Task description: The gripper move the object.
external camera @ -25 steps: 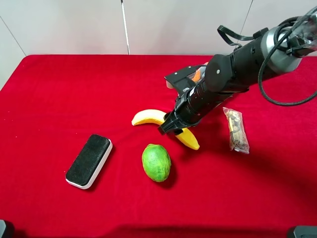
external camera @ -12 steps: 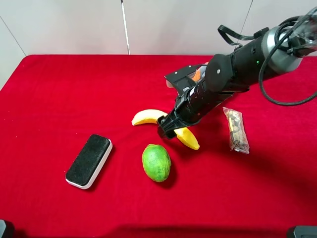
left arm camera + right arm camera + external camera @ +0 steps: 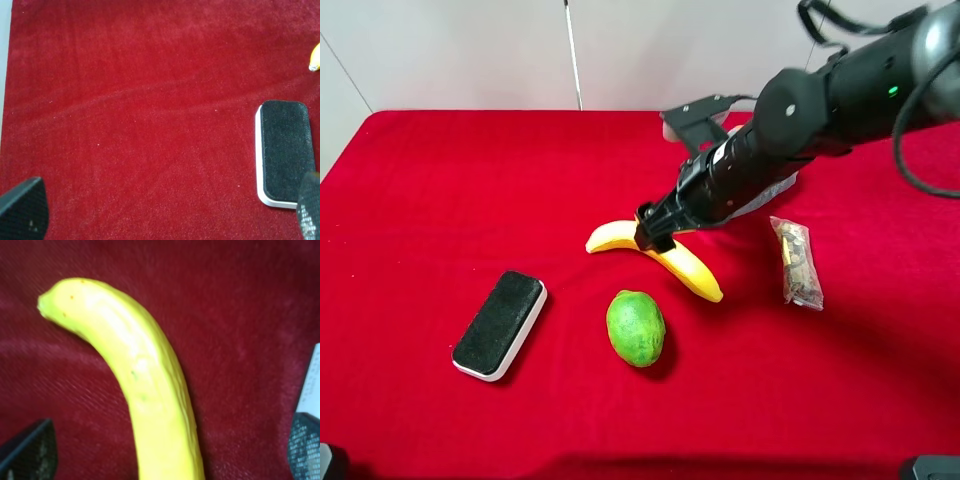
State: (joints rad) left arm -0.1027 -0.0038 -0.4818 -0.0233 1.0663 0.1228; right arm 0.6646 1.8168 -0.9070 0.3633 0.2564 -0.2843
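The yellow banana (image 3: 682, 267) lies curved on the red cloth, between the green fruit and my right arm. My right gripper (image 3: 655, 230) hovers at the banana's bend. In the right wrist view the banana (image 3: 145, 385) runs between the two black fingertips (image 3: 32, 452), which stand wide apart on either side and do not touch it. My left gripper (image 3: 165, 215) is open and empty above bare cloth beside the eraser; it does not show in the high view. The banana's tip (image 3: 315, 59) shows at the edge of the left wrist view.
A round green fruit (image 3: 636, 327) lies just in front of the banana. A black-topped white eraser block (image 3: 500, 323) lies to the left; it also shows in the left wrist view (image 3: 285, 152). A clear snack packet (image 3: 797, 262) lies right of the banana. A grey item (image 3: 692, 120) sits behind the arm.
My right arm has risen, its gripper still over the banana's bend. The banana, fruit and eraser have not moved.
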